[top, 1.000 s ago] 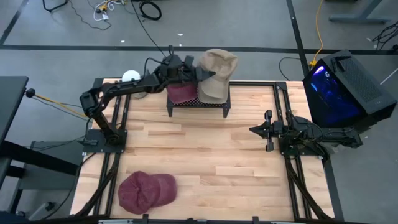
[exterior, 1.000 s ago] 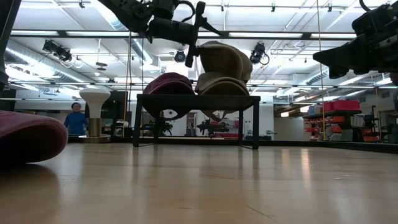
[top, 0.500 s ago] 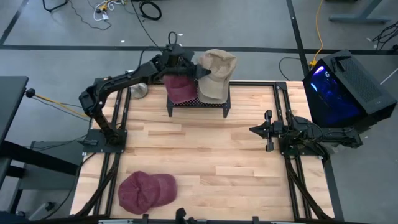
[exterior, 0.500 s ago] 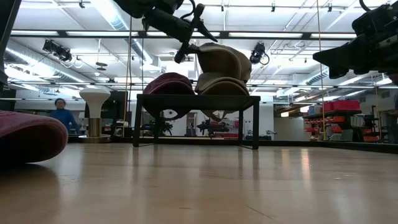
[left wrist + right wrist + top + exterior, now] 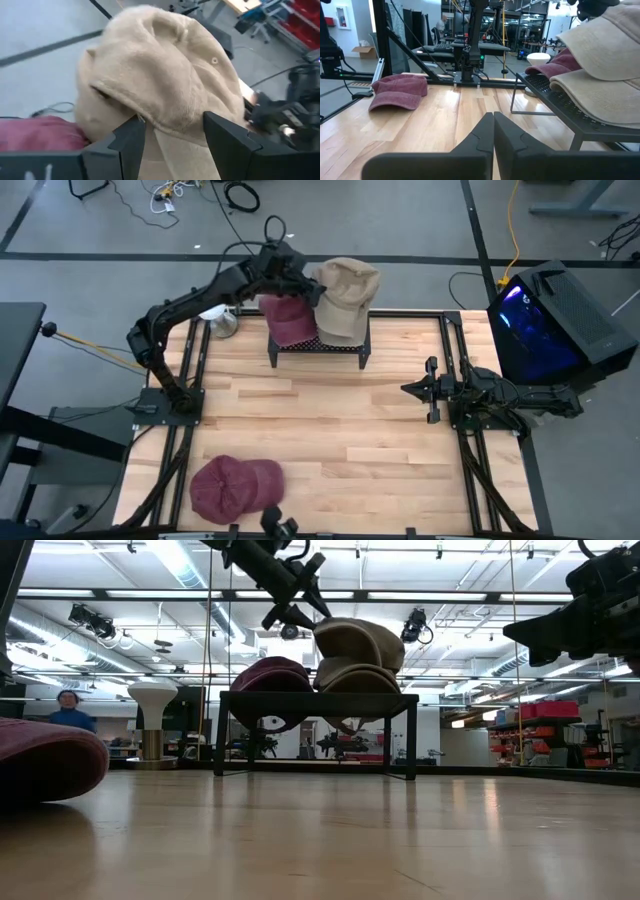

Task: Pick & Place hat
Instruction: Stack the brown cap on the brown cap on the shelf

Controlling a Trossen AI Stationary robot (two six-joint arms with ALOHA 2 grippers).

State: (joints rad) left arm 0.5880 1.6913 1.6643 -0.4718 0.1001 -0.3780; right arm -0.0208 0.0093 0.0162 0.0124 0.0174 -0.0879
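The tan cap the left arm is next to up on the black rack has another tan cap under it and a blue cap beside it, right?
Not blue: the cap beside it is maroon, as the high view shows. The left gripper is part open at the upper tan cap, with another tan cap beneath, on the black rack.

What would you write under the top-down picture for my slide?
Left gripper is open beside a tan hat on the black rack; a red hat lies on the wooden table.

The upper tan hat (image 5: 345, 288) covers most of the tan hat (image 5: 358, 676) beneath it.
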